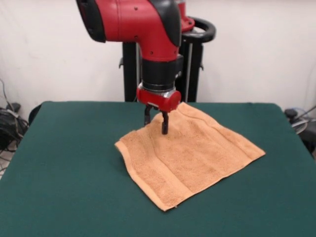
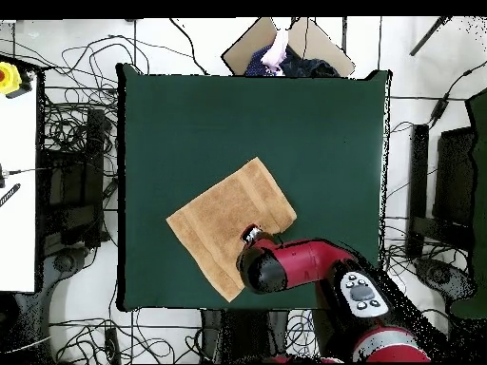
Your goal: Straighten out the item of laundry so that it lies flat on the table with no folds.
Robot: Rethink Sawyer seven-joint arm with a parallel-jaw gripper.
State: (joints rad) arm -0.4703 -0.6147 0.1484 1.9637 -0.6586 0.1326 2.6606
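The peach towel (image 1: 190, 153) lies spread near the middle of the green counter (image 1: 64, 168), turned diamond-wise so its corners point toward the counter's edges, closer to the robot's edge than to the opposite one. Its surface looks mostly flat, with a slight ripple along the far-left border in the front view. The tool (image 1: 155, 121) hangs straight down over the towel's part nearest the pedestal, its 2 fingers (image 1: 164, 123) wide apart, tips at or just above the cloth. The red arm (image 2: 304, 266) reaches in from the robot's edge, wrist vertical.
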